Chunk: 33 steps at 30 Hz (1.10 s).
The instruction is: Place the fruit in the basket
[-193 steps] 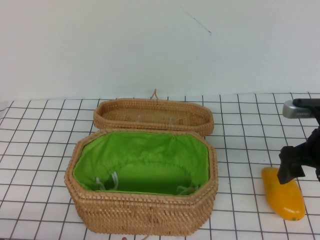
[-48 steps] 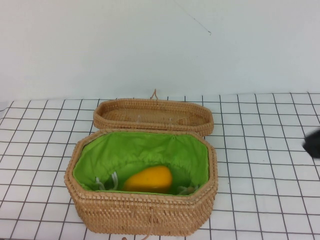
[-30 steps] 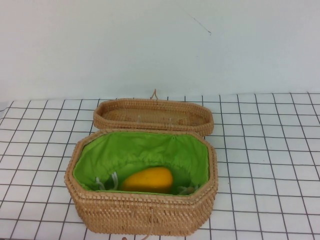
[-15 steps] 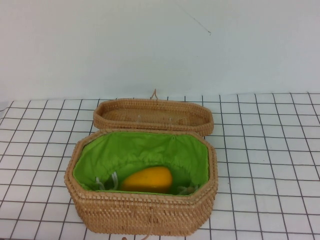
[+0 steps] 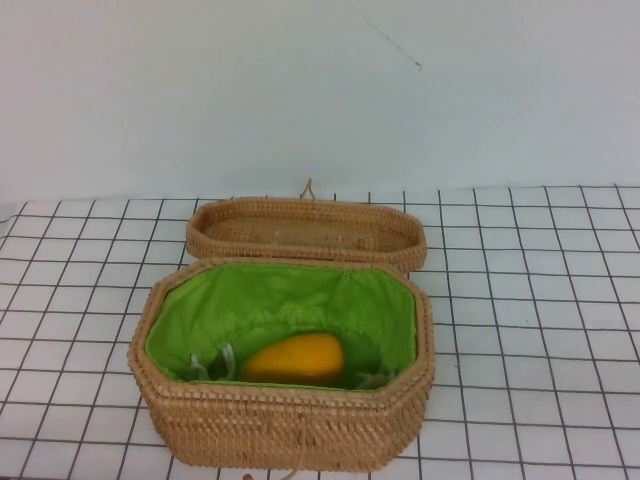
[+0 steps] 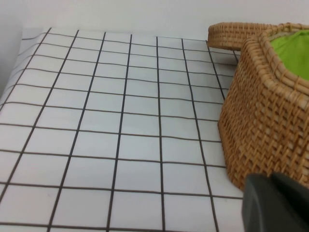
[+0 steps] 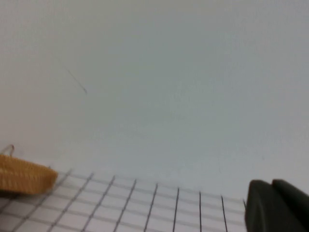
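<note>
The yellow-orange fruit (image 5: 294, 358) lies inside the wicker basket (image 5: 290, 430), on the green lining (image 5: 280, 305) near the front wall. The basket's shallow lid (image 5: 305, 230) lies open behind it. Neither arm shows in the high view. My left gripper (image 6: 273, 203) shows in the left wrist view, shut and empty, just beside the basket's outer wall (image 6: 260, 130) near the table. My right gripper (image 7: 275, 208) shows in the right wrist view, shut and empty, raised and facing the wall, far from the basket, with only the lid's edge (image 7: 24, 176) visible.
The table (image 5: 520, 300) is white with a black grid. A pale wall (image 5: 300, 90) stands behind it. Open table lies to the left (image 6: 96, 121) and right of the basket.
Over the earlier frames the fruit went from the table at the right into the basket, and the right arm withdrew out of the high view. Nothing has moved in the last second.
</note>
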Tool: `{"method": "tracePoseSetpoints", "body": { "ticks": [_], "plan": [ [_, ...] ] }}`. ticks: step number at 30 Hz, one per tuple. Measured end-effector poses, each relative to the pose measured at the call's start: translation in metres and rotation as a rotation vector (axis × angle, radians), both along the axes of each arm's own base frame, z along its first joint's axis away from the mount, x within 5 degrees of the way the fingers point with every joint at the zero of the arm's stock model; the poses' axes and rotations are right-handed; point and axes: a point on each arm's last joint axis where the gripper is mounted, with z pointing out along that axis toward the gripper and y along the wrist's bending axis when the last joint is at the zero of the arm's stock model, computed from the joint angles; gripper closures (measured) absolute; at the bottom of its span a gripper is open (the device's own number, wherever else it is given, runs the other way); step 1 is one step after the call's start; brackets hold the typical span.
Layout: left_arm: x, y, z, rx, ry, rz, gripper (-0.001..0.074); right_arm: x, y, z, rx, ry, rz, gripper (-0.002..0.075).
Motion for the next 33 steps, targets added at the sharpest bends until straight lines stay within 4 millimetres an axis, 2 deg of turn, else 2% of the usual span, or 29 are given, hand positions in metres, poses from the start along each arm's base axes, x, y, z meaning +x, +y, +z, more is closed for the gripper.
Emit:
{"method": "tracePoseSetpoints", "body": {
  "ticks": [8,12,15,20,33],
  "plan": [
    [0.000,0.000,0.000,0.004,0.002,0.000,0.0734,0.012,-0.001,-0.045,0.020,0.198,-0.018,0.0725],
    [0.000,0.000,0.000,0.004,0.002,0.000,0.0734,0.012,0.001,-0.068,0.026,0.357,0.001,0.0725],
    [0.000,0.000,0.000,0.004,0.002,0.000,0.0734,0.014,0.001,-0.078,0.037,0.377,0.004,0.0725],
    [0.000,0.000,0.000,0.004,0.002,0.000,0.0734,0.015,0.001,-0.087,0.048,0.386,0.003,0.0725],
    [0.000,0.000,0.000,0.004,0.002,0.000,0.0734,0.015,0.001,-0.087,0.049,0.386,0.002,0.0725]
  ]
}}
